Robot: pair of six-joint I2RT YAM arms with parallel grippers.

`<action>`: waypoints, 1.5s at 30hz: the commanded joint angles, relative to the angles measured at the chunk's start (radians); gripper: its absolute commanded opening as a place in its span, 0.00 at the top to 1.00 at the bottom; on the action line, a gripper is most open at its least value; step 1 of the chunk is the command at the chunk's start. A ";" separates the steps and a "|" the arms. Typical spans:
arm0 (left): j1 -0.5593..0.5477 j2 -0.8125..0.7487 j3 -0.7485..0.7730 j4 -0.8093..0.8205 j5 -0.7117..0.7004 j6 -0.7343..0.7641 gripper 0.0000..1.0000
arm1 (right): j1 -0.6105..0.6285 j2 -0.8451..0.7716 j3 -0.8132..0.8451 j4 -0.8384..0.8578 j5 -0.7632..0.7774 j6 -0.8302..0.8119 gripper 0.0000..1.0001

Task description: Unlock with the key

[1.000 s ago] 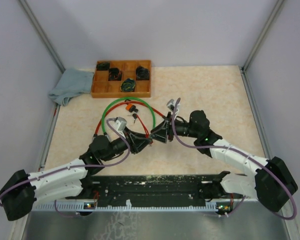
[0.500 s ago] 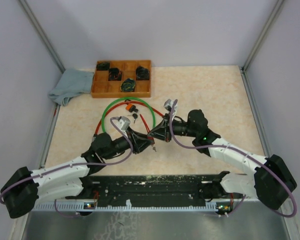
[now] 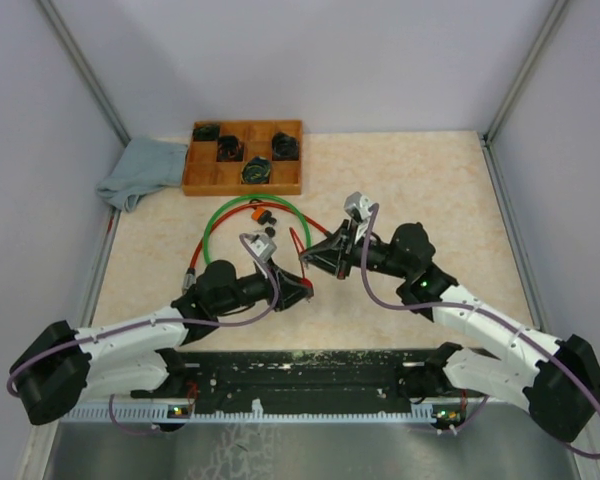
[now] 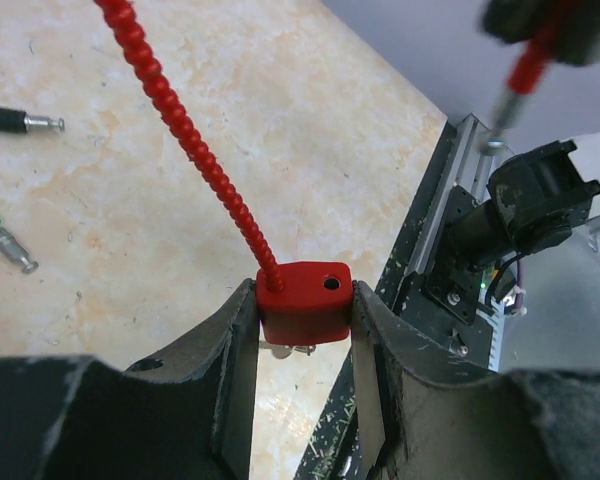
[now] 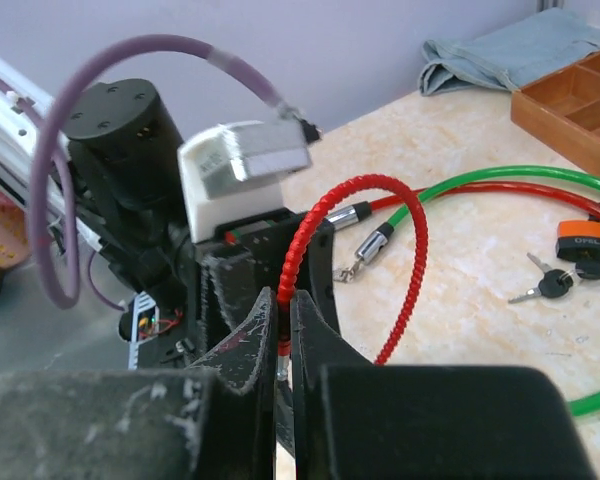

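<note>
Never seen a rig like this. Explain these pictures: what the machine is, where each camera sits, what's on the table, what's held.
These are two robot arms bolted at the near edge of a table, each ending in a two-finger gripper. One picture looks down from above and behind them. The other two come from a camera on each wrist.

On the table lie a green cable, an orange padlock with keys beside it, a wooden tray and a blue-grey cloth.

The left gripper clamps a red lock body, from which a ribbed red cable runs. The right gripper is shut on that cable, seemingly near its free metal tip.
</note>
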 commanded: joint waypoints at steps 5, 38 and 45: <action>-0.007 -0.082 0.002 -0.033 -0.033 0.061 1.00 | -0.080 -0.059 0.023 -0.106 0.228 0.013 0.98; 0.022 0.604 0.713 -1.027 -0.656 -0.055 1.00 | -0.117 -0.404 -0.114 -0.459 0.840 -0.043 0.41; 0.042 0.732 0.829 -1.140 -0.708 -0.063 1.00 | -0.117 -0.433 -0.133 -0.464 0.868 -0.050 0.41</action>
